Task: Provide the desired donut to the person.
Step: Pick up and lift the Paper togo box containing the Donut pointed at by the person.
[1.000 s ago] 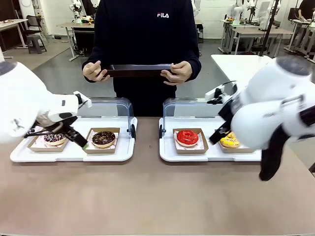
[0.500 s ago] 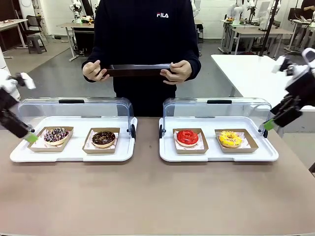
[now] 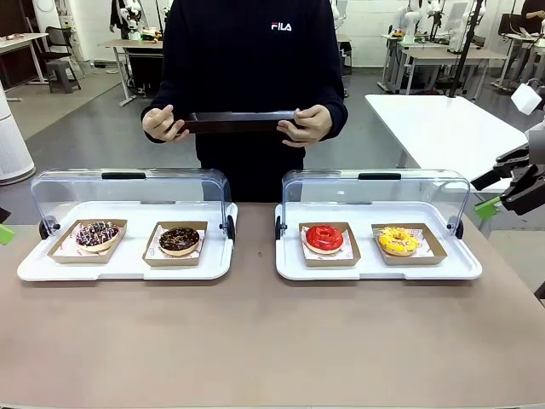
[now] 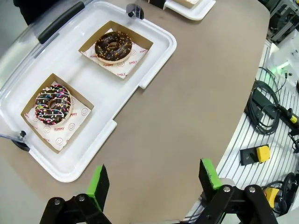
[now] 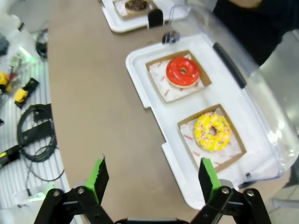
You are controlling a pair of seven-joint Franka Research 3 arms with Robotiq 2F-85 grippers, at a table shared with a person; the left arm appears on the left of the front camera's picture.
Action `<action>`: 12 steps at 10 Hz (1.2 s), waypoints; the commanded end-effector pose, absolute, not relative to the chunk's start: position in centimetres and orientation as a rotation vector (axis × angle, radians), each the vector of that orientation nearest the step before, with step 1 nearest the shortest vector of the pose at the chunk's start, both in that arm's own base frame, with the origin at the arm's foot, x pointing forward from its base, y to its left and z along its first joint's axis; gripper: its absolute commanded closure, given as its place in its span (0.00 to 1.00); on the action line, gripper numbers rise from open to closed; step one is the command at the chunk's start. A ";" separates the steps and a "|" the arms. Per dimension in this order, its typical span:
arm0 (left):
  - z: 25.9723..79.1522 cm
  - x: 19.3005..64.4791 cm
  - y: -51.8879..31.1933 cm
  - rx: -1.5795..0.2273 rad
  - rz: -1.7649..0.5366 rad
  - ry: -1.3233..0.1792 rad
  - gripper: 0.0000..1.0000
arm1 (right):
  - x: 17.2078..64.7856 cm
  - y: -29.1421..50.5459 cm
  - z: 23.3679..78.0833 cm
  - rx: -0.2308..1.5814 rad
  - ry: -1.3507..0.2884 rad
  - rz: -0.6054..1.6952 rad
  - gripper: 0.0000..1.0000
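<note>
progress: nothing handed over yet | my left gripper and right gripper are hanging with jaws apart, empty | sprinkled donut and chocolate donut are sitting boxed at 11 o'clock, red donut and yellow donut at 1 | person at 12 is holding out a dark tray

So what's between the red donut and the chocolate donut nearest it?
Front view, between chocolate donut and red donut: the rim of the left tray, a bare strip of table, the rim of the right tray, plus black lid hinges.
</note>
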State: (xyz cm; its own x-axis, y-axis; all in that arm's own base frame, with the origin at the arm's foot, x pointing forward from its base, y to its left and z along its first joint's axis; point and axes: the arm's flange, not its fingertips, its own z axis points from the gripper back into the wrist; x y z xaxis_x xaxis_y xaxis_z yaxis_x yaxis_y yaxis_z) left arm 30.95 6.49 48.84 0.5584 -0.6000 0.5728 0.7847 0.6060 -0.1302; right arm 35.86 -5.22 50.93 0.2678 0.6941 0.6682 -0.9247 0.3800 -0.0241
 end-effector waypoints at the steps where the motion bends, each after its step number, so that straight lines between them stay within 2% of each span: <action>1: 47.5 28.6 7.2 -0.425 -0.883 -0.573 0.00 | 35.9 -5.6 50.9 0.452 -0.682 1.153 0.00; 8: 48.3 27.5 7.4 -0.297 -0.971 -0.803 0.00 | 35.0 -5.1 50.9 0.465 -0.756 1.228 0.00; 12: 48.4 27.8 7.0 -0.294 -0.983 -0.844 0.00 | 35.0 -4.5 50.7 0.442 -0.767 1.281 0.00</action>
